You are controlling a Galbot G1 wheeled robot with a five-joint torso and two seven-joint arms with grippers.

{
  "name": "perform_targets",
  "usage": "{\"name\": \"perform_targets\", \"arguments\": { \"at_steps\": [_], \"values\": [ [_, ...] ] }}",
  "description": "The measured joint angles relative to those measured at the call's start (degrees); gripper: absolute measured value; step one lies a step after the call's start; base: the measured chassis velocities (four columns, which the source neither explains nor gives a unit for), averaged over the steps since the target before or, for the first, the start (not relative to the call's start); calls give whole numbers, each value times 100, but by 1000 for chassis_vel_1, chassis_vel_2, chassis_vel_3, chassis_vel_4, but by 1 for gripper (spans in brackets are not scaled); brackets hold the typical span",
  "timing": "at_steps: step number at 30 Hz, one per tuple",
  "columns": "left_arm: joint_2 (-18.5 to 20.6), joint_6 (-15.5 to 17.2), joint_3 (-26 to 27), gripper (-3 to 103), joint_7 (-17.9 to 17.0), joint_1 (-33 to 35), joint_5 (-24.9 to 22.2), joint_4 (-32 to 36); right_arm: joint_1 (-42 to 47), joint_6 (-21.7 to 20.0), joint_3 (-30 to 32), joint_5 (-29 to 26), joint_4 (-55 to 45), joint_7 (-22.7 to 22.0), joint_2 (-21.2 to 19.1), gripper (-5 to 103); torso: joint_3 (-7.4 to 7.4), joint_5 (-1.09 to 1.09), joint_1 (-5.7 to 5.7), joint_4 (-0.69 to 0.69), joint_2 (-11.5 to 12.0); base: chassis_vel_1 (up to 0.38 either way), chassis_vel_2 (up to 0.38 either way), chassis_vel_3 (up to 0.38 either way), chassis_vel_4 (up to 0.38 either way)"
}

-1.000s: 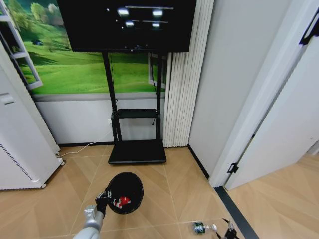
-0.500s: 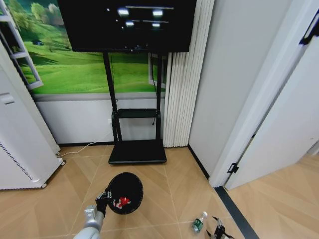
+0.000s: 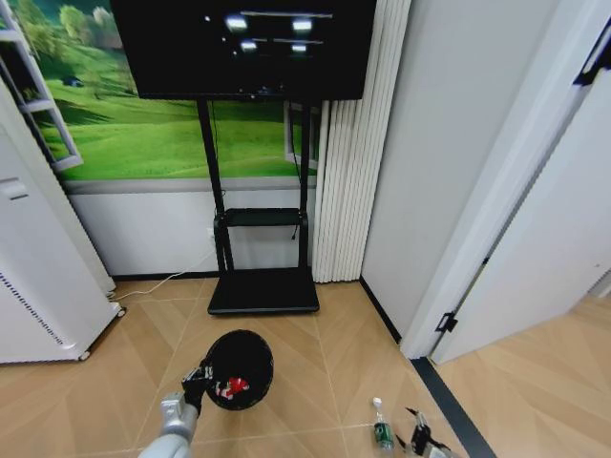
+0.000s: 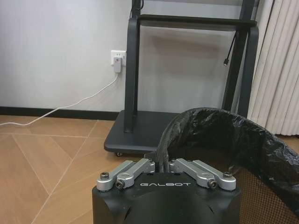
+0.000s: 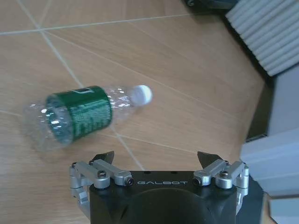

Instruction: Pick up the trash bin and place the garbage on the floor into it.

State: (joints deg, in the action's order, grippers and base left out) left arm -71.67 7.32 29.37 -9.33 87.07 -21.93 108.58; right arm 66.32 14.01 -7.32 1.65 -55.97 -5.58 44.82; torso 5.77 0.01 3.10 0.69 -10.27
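My left gripper (image 3: 197, 381) is shut on the near rim of the black trash bin (image 3: 239, 369), which hangs just above the wooden floor. A red-and-white piece of garbage (image 3: 232, 386) lies inside it. In the left wrist view the fingers (image 4: 140, 166) pinch the bin's rim and black liner (image 4: 224, 135). A clear bottle with a green label (image 3: 382, 433) lies on the floor at the lower right. My right gripper (image 3: 420, 443) is open just beside it. The right wrist view has the bottle (image 5: 84, 114) lying in front of the open gripper (image 5: 156, 158), off toward one finger and untouched.
A black TV stand with a flat base (image 3: 263, 291) stands behind the bin. A tall white perforated appliance (image 3: 38, 305) is at the left. To the right are a white door, its frame and a dark threshold strip (image 3: 449, 401). White pleated panels (image 3: 348, 191) cover the corner.
The bottle has swung round on the floor from lying crosswise to pointing its cap away from me. My right gripper has shifted slightly left. The bin and left gripper have hardly moved.
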Motion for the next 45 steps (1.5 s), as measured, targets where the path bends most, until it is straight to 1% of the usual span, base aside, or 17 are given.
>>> {"name": "perform_targets", "arguments": {
  "at_steps": [2, 3, 4, 6, 7, 9, 10, 13, 15, 21, 23, 24, 28, 34, 35, 37, 45],
  "values": [
    [2, 0, 1, 7, 0, -1, -1, 5, 38, 2, 127, -45, -67, -1, -26, 100, 0, 0, 0, 0, 0, 0, 0, 0, 0],
    [4, 1, 5, 7, -1, -3, -4, 11, 146, -16, 391, -207, -298, -8, -97, 100, 0, -1, 0, -2, 0, 0, 0, 0, 0],
    [4, 1, 5, 7, -1, -3, -4, 11, 146, -16, 391, -207, -298, -8, -97, 100, 0, -1, 0, -2, 0, 0, 0, 0, 0],
    [4, 2, 5, 7, -6, -5, -3, 13, 406, -161, 681, -622, -979, -28, -356, 100, 0, -2, 0, -3, 0, 0, 0, 0, 0],
    [4, 2, 5, 7, -6, -5, -3, 13, 406, -161, 681, -622, -979, -28, -356, 100, 0, -2, 0, -3, 0, 0, 0, 0, 0],
    [-11, 2, -6, 7, -9, -5, 17, 13, 654, -284, 712, -985, -1488, -26, -515, 100, 0, -2, 0, -2, 0, 0, 0, 0, 0],
    [-11, 2, -6, 7, -9, -5, 17, 13, 654, -284, 712, -985, -1488, -26, -515, 100, 0, -2, 0, -2, 0, 0, 0, 0, 0],
    [-24, 2, -22, 7, -9, 11, 44, 32, 1088, -617, 630, -1749, -2163, -104, -601, 100, -1, -1, 0, -1, 0, 0, 0, 0, 0],
    [-23, 2, -21, 7, -9, 13, 46, 36, 1129, -652, 596, -1820, -2204, -119, -597, 100, 0, -1, 0, -1, 0, 0, 0, 0, 0],
    [-12, 2, -11, 7, -8, 27, 48, 44, 1042, -705, 273, -1891, -1835, -196, -231, 100, -1, 1, 0, 0, 0, 0, 0, 0, 0],
    [-11, -3, -9, 7, -7, 45, 59, 31, 834, -705, 170, -1851, -1418, -209, 11, 100, -1, -2, 0, -3, 0, 0, 0, 0, 0],
    [-11, -3, -9, 7, -7, 45, 59, 31, 834, -705, 170, -1851, -1418, -209, 11, 100, -1, -2, 0, -3, 0, 0, 0, 0, 0],
    [22, -9, -9, 7, -5, 63, 65, 1, 414, -712, 77, -1779, -565, -211, 428, 100, 0, 0, 0, -2, 0, 0, 0, 0, 0],
    [46, -9, -9, 7, -4, 47, 58, -41, 212, -792, -35, -1880, -292, -210, 536, 99, 0, -1, 0, -2, 0, 0, 0, 0, 0],
    [45, -9, -12, 7, -4, 42, 56, -51, 150, -816, -97, -1899, -240, -210, 546, 96, 0, -1, 0, -2, 0, 0, 0, 0, 0],
    [35, -10, -18, 7, -2, 34, 51, -68, 68, -872, -184, -1948, -212, -230, 552, 99, 0, -1, 0, -2, 0, 0, 0, 0, 0],
    [21, -28, -24, 7, 15, 22, 38, -105, -214, -1030, -587, -2069, -171, -381, 573, 100, 0, -2, 0, -2, 0, 0, 0, 0, 0]
  ]
}}
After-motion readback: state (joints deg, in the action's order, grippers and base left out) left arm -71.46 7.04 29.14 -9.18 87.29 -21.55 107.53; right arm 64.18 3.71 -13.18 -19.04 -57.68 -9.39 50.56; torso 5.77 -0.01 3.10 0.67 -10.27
